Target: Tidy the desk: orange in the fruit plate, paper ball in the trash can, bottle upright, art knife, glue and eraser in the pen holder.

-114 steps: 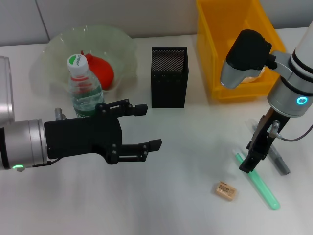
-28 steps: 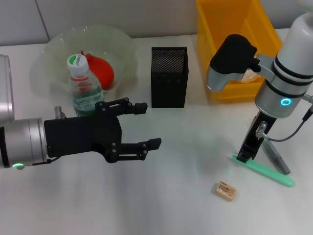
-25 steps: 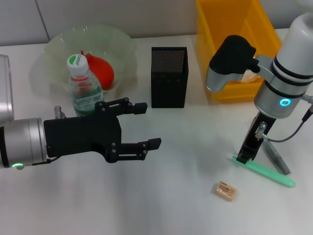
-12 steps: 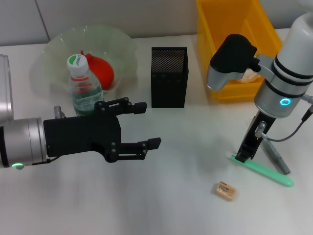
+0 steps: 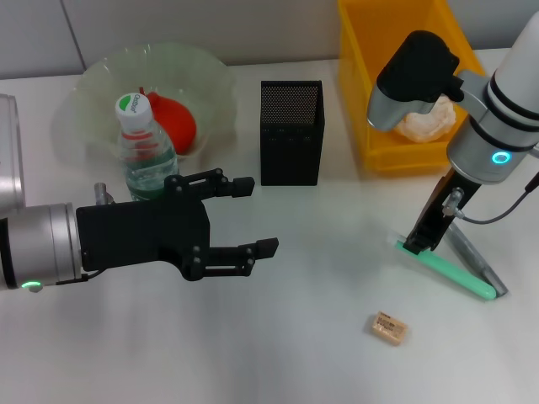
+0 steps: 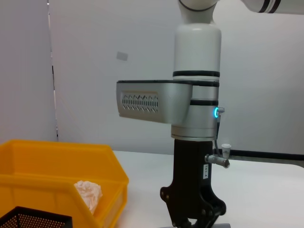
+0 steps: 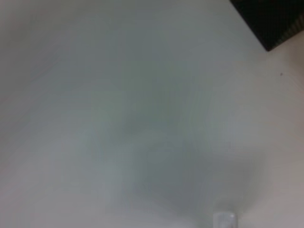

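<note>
My right tool (image 5: 414, 245) is pinching the near end of the green art knife (image 5: 446, 269), its far end resting on the tabletop (image 5: 320, 337) beside the grey glue (image 5: 476, 261). My left tool (image 5: 248, 217) is hovering with fingers apart, near the upright bottle (image 5: 143, 151). Eraser (image 5: 388, 327) is lying nearby.
</note>
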Robot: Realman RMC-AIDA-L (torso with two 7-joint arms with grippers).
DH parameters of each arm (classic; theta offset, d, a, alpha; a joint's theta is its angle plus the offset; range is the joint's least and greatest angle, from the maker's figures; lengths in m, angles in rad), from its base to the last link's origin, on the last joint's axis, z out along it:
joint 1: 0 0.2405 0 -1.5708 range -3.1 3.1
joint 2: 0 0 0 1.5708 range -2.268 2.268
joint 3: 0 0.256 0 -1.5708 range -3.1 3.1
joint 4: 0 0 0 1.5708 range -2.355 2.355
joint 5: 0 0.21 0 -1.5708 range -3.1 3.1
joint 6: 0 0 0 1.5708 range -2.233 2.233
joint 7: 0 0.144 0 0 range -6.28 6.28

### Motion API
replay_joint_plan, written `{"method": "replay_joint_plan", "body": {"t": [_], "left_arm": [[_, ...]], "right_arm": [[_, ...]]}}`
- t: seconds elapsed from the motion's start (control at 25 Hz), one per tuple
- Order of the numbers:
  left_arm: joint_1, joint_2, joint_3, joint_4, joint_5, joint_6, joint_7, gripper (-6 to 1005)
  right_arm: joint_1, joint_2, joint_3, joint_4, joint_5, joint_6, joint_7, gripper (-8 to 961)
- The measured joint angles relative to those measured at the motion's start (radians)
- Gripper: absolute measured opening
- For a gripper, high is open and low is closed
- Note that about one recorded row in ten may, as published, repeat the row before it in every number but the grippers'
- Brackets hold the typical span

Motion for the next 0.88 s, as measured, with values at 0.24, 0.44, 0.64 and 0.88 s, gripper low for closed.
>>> {"method": "replay_joint_plan", "body": {"t": [0.24,0.44,0.64,0.88], "left_arm": [[0.0,-0.001,0.002,0.0,0.0,-0.003,0.0,827],[0.0,-0.001,0.003,0.0,0.0,-0.004,0.0,827],[0.0,-0.002,0.003,0.0,0.0,-0.004,0.0,827],[0.001,-0.002,0.003,0.0,0.0,-0.004,0.0,827]], "right_arm": [[-0.016,0.0,0.007,-0.046,0.001,0.001,0.0,32],[-0.022,0.0,0.034,-0.075,0.006,0.021,0.0,32],[-0.021,0.001,0.04,-0.09,0.033,0.04,0.0,32],[-0.021,0.001,0.046,-0.137,0.059,0.06,0.0,31]]}}
